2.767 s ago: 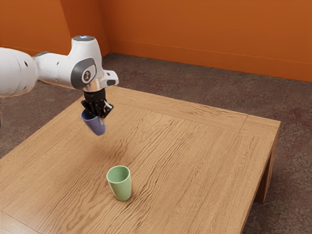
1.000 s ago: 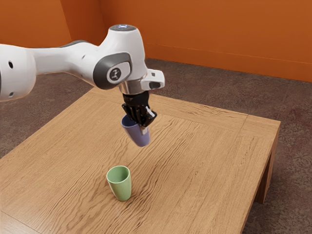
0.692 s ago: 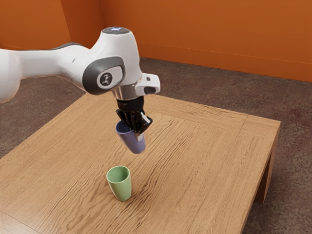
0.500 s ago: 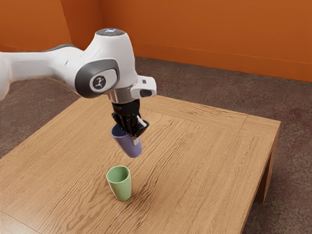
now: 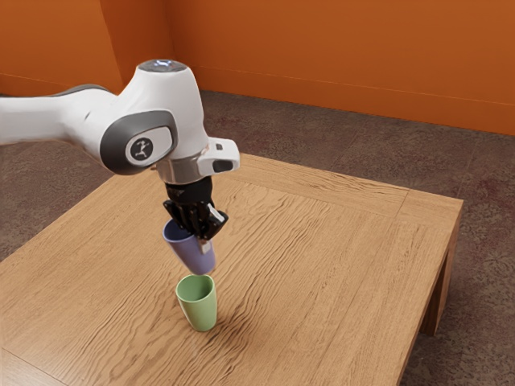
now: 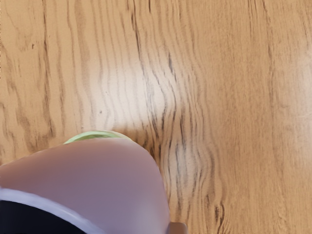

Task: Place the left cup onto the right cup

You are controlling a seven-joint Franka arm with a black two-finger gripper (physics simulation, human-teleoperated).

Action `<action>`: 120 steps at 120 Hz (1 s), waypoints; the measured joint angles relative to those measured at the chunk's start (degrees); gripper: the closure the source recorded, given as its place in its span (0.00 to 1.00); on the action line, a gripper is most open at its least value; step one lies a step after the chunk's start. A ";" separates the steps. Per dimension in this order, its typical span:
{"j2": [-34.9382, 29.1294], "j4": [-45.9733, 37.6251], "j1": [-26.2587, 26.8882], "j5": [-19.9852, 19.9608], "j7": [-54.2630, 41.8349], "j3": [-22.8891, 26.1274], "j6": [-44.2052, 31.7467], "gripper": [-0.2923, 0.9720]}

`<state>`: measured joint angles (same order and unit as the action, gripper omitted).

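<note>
Clamped in jaws: tilted purple cup [image 5: 189,248], just above green cup [image 5: 197,301]. Centre base over green rim, level, lower gently, release.

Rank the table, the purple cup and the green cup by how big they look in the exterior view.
1. table, by far the largest.
2-3. purple cup and green cup: they look about alike. The purple cup is tilted and the gripper covers part of it, so I won't rank the two.
</note>
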<state>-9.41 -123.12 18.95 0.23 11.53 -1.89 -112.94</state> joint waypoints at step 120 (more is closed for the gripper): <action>4.48 -2.06 -1.55 -0.89 4.27 -1.27 -0.76 0.85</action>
<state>-4.94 -125.18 17.40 -0.66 15.80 -3.16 -113.70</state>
